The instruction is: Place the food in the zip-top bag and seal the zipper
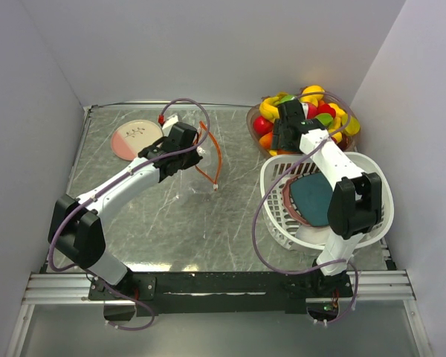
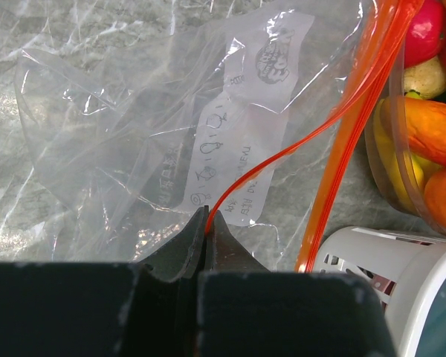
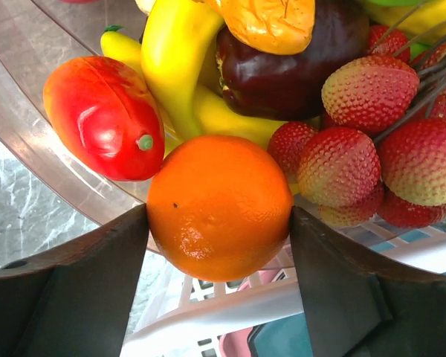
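Note:
The clear zip-top bag [image 2: 156, 141] lies crinkled on the table, its mouth held up. My left gripper [image 2: 207, 217] is shut on the orange-red zipper strip [image 2: 264, 160] at the bag's mouth; it shows in the top view [image 1: 184, 152] too. My right gripper [image 3: 219, 223] is closing on a toy orange [image 3: 219, 207], just above the rim of the clear bowl [image 3: 52, 156] of food. In the top view the right gripper [image 1: 288, 134] is over the bowl [image 1: 254, 135]. A red mango [image 3: 104, 115], bananas [image 3: 175, 59], a dark purple pepper [image 3: 282, 67] and lychees [image 3: 372, 149] fill the bowl.
A white slatted basket [image 1: 276, 208] holding a teal plate [image 1: 316, 197] and a pink plate stands at the right, just below the bowl. A pink and beige plate [image 1: 134, 137] lies at the back left. Walls close in on three sides.

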You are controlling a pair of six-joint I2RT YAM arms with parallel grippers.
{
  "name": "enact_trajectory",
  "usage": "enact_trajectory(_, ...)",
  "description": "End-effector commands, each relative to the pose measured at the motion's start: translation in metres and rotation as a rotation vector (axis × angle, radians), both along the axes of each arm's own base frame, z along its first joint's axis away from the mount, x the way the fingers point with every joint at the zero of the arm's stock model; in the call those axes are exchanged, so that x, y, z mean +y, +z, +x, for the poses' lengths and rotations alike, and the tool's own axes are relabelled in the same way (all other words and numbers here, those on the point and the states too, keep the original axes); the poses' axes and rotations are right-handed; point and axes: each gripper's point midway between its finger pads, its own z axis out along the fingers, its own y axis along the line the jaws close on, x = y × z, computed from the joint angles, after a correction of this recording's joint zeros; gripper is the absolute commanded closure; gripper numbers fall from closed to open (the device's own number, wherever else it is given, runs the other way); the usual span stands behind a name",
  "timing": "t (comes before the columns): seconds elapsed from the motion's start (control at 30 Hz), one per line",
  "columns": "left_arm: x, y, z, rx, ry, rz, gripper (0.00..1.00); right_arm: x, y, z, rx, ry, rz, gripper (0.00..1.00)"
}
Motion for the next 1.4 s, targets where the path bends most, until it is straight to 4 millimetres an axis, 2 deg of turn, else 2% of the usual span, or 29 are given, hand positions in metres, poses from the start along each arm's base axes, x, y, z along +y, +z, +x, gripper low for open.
enact_trajectory(0.0, -0.003, 0.016, 0.002, -0.036, -0.01, -0.019, 0.99, -0.003, 0.012, 0.0, -0.016, -0.015, -0.013, 0.29)
enact_trajectory(0.23, -0.004, 0.017, 0.002, -0.039, -0.018, -0.015, 0.99, -0.006, 0.033, 0.004, -0.065, -0.039, -0.012, 0.64)
enact_trajectory(0.3, -0.004, 0.017, 0.002, -0.037, -0.019, -0.015, 0.99, -0.007, 0.039, 0.004, -0.08, -0.045, -0.014, 0.66)
enact_trajectory(0.37, -0.005, 0.017, 0.002, -0.036, -0.022, -0.013, 0.99, -0.008, 0.044, 0.004, -0.092, -0.049, -0.013, 0.72)
enact_trajectory(0.57, -0.007, 0.019, 0.003, -0.042, -0.042, -0.013, 0.99, -0.01, 0.062, 0.003, -0.139, -0.068, -0.006, 0.74)
enact_trajectory(0.9, -0.015, 0.022, 0.008, -0.045, -0.069, -0.016, 0.99, -0.013, 0.103, 0.003, -0.245, -0.094, 0.02, 0.77)
enact_trajectory(1.23, -0.021, 0.02, 0.011, -0.039, -0.091, -0.02, 0.99, -0.013, 0.115, 0.001, -0.26, -0.088, 0.028, 0.78)
enact_trajectory(1.3, -0.023, 0.021, 0.011, -0.041, -0.099, -0.024, 0.99, -0.009, 0.126, -0.005, -0.285, -0.075, 0.045, 0.78)
enact_trajectory(1.33, -0.024, 0.021, 0.011, -0.041, -0.103, -0.026, 0.99, 0.001, 0.128, -0.009, -0.284, -0.054, 0.055, 0.78)
enact_trajectory(1.37, -0.025, 0.02, 0.011, -0.04, -0.107, -0.027, 0.99, 0.007, 0.138, -0.013, -0.309, -0.037, 0.065, 0.78)
